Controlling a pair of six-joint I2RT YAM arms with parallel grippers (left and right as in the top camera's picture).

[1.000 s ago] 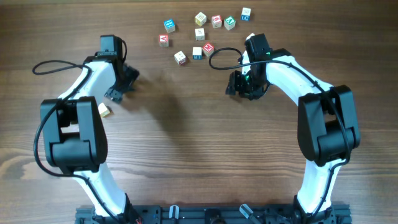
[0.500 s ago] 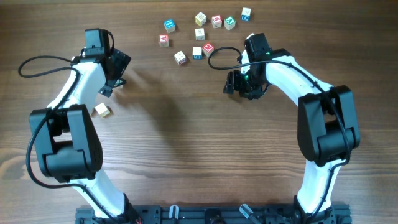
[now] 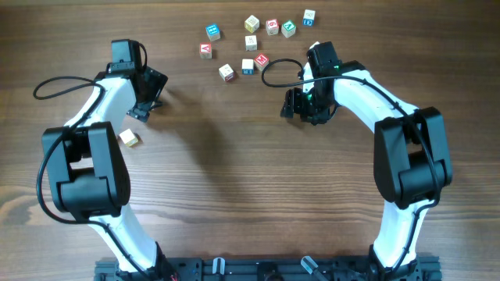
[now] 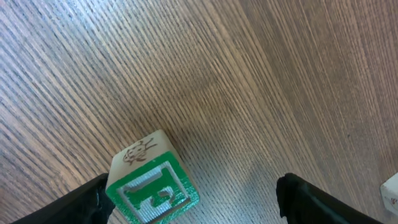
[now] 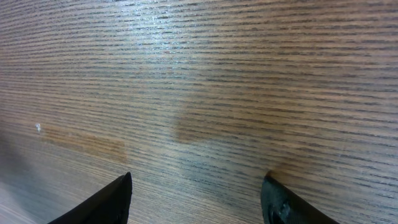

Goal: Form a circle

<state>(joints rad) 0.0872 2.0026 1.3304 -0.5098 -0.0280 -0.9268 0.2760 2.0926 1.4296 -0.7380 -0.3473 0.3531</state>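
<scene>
Both stand agape: left gripper straddling green-faced cube, right gripper empty.

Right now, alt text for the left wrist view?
A small wooden cube with a green letter face lies on the wood-grain table, close beside one finger of the open left gripper. A pale object peeks in at the right edge.

Brown wood-grain worktop. At upper centre of the overhead view, ten small letter cubes lie loosely scattered, showing red, blue and green faces.
</scene>
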